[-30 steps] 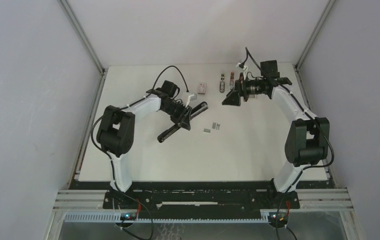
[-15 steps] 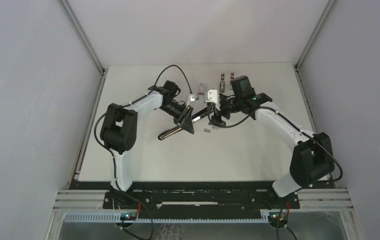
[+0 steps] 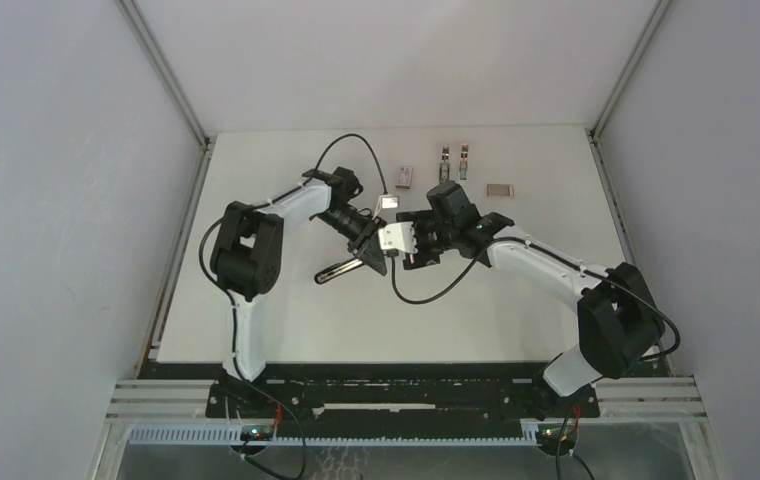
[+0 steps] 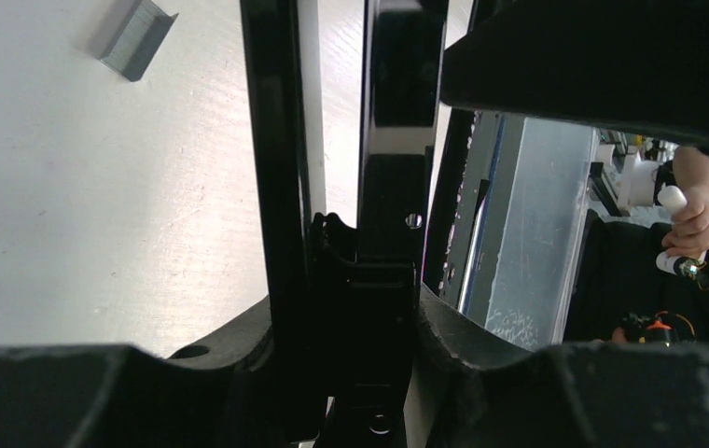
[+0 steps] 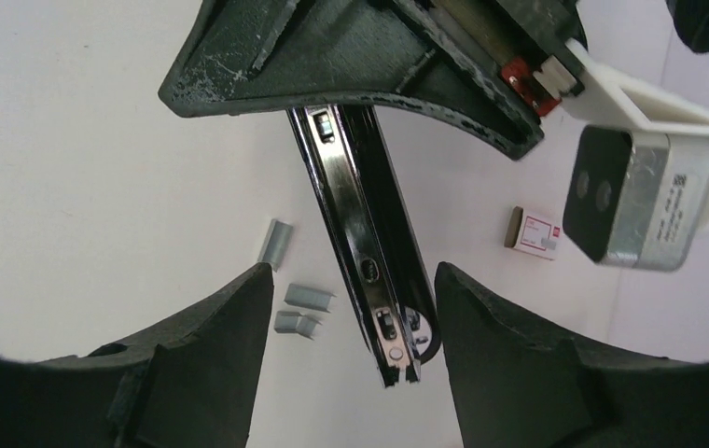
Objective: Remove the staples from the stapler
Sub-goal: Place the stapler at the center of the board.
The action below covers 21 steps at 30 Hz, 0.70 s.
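**Black stapler held open, loose staples beside it**

The stapler is slim, long and black. It is clamped partway along its length in the left gripper and slants across the middle of the white worktop. Its two arms stand parted, and one end shows shiny silvery metal along the inner side. Three staples, short silvery-grey strips, lie loose on the worktop near that end, none of them touching the stapler.
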Each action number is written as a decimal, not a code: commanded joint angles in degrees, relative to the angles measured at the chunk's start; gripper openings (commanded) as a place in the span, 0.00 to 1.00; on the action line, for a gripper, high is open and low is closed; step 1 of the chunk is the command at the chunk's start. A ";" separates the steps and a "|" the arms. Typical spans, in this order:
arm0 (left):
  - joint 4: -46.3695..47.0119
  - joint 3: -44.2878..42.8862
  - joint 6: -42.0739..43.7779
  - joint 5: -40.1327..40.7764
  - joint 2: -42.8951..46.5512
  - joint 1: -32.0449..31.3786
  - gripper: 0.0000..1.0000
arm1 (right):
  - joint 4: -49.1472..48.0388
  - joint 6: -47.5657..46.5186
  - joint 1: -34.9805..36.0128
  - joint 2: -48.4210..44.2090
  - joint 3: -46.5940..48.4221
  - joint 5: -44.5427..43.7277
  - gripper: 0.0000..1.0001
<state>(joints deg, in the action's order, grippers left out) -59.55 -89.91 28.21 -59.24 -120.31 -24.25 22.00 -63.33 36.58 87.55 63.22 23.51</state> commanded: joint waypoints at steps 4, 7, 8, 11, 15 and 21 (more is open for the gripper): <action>-6.74 -5.15 5.91 -5.69 -0.82 -0.80 0.00 | -5.43 -3.15 4.05 0.29 -1.43 -7.06 0.56; -6.95 -5.28 6.06 -6.05 -1.02 -0.87 0.00 | -4.86 -3.58 4.83 0.66 -1.48 -7.24 0.46; -7.10 -5.28 6.11 -6.14 -1.06 -0.89 0.00 | -4.90 -3.56 4.96 0.83 -1.44 -7.48 0.45; -7.67 -5.29 6.65 -6.32 -1.20 -1.05 0.00 | -5.20 -3.59 5.40 1.44 -1.46 -8.24 0.44; -9.96 -6.12 8.95 -6.73 -1.58 -1.53 0.00 | -5.96 -3.77 6.15 1.83 -2.09 -8.79 0.46; -12.66 -7.12 11.60 -6.85 -2.30 -2.57 0.00 | -6.84 -3.88 7.58 2.62 -2.48 -9.61 0.50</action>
<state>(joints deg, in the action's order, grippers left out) -68.58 -93.30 36.25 -60.93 -122.91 -25.78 17.67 -66.61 42.85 89.78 60.82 14.72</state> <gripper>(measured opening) 0.404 0.475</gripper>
